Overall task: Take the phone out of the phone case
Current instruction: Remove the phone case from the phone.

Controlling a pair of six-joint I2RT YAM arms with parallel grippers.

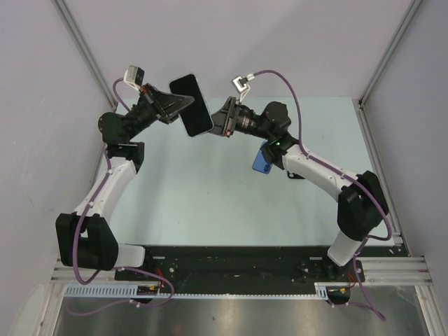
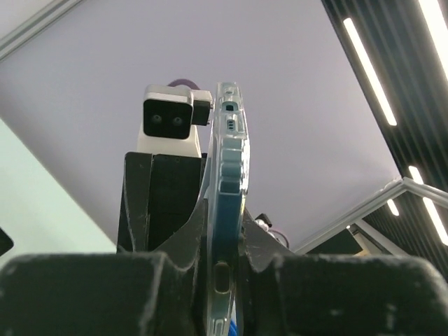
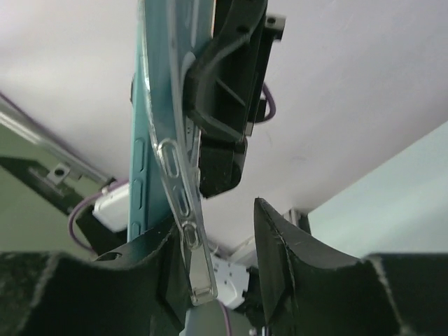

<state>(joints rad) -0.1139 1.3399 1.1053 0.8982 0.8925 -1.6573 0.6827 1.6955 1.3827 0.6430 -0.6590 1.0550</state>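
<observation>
Two claws meet over the far bench (image 1: 210, 192) in the top view: the left claw (image 1: 183, 105) clamps the phone (image 1: 199, 117), and the right claw (image 1: 217, 120) is at its right edge.

Left wrist: fingers (image 2: 273, 269) pinch the phone edge-on.

Right wrist: jaws stand apart around the clear phone case (image 3: 196, 273), whose corner is peeled away.

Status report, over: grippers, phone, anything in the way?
Left gripper shut on phone, held in mid-air. Right gripper open, phone case edge lifted off between its fingers. Nothing blocking.
</observation>
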